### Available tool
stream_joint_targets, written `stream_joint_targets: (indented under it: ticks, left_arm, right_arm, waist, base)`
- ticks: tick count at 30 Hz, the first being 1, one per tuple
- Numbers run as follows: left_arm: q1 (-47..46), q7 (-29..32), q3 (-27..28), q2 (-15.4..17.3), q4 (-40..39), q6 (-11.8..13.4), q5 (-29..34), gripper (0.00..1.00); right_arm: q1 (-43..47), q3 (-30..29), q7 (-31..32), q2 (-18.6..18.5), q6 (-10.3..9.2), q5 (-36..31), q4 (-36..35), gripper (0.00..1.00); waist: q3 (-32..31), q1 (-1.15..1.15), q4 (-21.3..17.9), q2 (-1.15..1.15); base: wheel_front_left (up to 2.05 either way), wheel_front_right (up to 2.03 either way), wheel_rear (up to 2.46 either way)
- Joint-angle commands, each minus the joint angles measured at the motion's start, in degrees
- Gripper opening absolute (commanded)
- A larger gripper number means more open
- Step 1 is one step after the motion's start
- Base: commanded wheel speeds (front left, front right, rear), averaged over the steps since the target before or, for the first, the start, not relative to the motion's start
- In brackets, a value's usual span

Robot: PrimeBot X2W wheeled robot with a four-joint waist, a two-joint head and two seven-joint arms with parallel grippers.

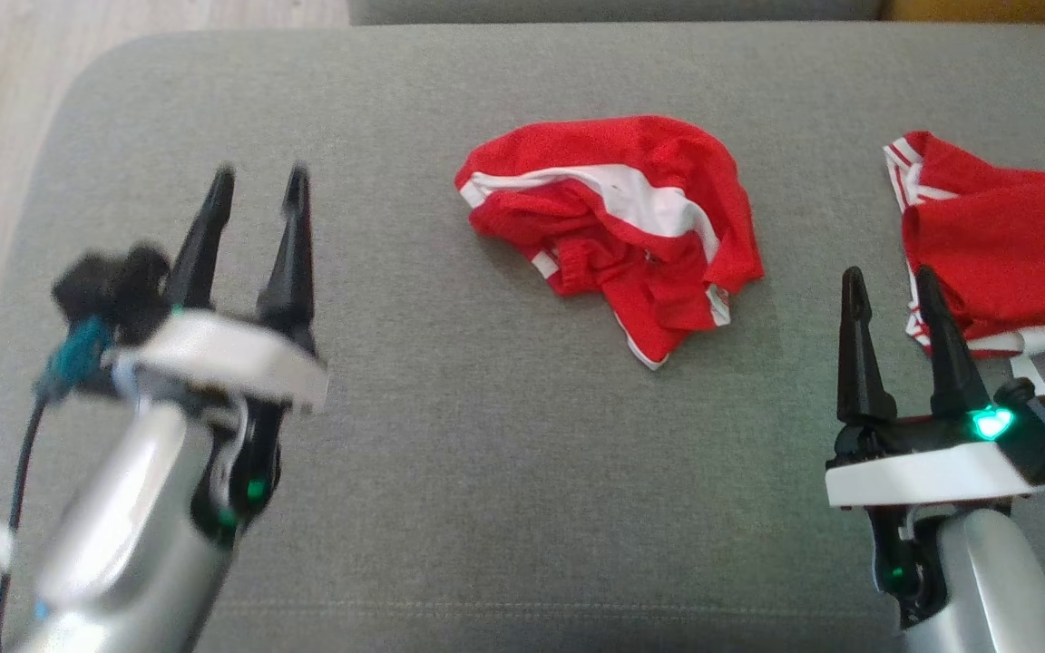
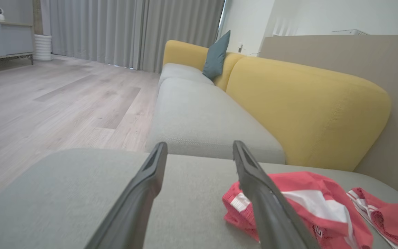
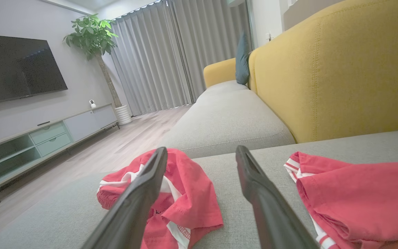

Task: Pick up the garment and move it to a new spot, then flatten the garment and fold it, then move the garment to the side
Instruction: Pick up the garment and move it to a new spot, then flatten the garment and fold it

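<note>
Grey cushion point(image 1: 486, 472), wood floor beyond its left edge. Garment point(image 1: 609, 227) lies in a crumpled heap near the cushion's middle, towards the back: red with white stripes, folded over itself, hems tucked under, touching neither gripper. Second garment point(image 1: 1003, 245), also red, sits well apart at the right edge, partly out of frame. Left gripper point(image 1: 259, 177) hovers at lower left, blurred, jaws wide, nothing between them; in its wrist view the heap shows past the right finger. Right gripper point(image 1: 887, 277) at lower right, jaws wide and empty, just beside the second garment's near edge, not gripping it. Step in hand, as I judge it: nothing is held and the heap is unflattened, so either the pick-up is about to start or the garment is set down and spreading is due; can't tell which. Next move likely calls for both grippers to close in on the heap, each pinching a separate outer edge, then drawing apart to open the cloth flat. Risk: catching two layers at once.
</note>
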Motion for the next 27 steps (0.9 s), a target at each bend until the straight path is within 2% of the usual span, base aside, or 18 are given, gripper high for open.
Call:
stream_joint_targets:
  ticks: [1, 5, 9, 15, 21, 27]
  left_arm:
    - [1.90, -0.32, 4.31, 1.46, -3.25, -0.62, 1.44, 1.00]
    - [10.02, -0.32, 8.42, -1.51, -5.20, -1.69, 3.50, 1.00]
    - [13.84, -0.32, 11.15, -4.93, -5.53, -3.36, 5.99, 1.00]
    - [14.01, -0.32, 13.30, -8.12, -4.71, -6.22, 9.14, 1.00]
    - [14.13, -0.32, 15.28, -10.11, -3.37, -8.40, 10.90, 1.00]
    - [13.66, -0.32, 16.05, -11.60, -2.02, -10.14, 12.10, 1.00]
  right_arm:
    - [-0.62, 1.00, -0.62, -0.11, 0.37, -0.77, -1.38, 1.00]
    - [-0.16, 0.57, -0.62, -0.11, 0.37, -1.29, -0.72, 1.00]
    - [0.03, 0.24, -0.15, -0.11, 0.37, -1.94, -0.09, 1.00]
    - [-0.49, -0.27, 2.00, -0.11, 0.37, -3.57, 1.54, 1.00]
    - [-3.24, 0.32, 7.20, -0.11, 0.37, -6.15, 6.87, 1.00]
    - [-6.43, 1.57, 8.18, -0.11, 0.37, -5.82, 11.38, 1.00]
  waist:
    - [-0.97, 0.00, 1.13, 0.00]
    - [-1.76, 0.00, 2.23, 0.00]
    - [-2.19, 0.00, 3.34, 0.00]
    - [-1.95, 0.00, 4.64, 0.00]
    - [-0.71, 0.00, 5.36, 0.00]
    - [0.58, 0.00, 6.34, 0.00]
  base:
    - [0.00, 0.00, 0.00]
    - [0.00, 0.00, 0.00]
    - [0.00, 0.00, 0.00]
    - [0.00, 0.00, 0.00]
    - [0.00, 0.00, 0.00]
    - [0.00, 0.00, 0.00]
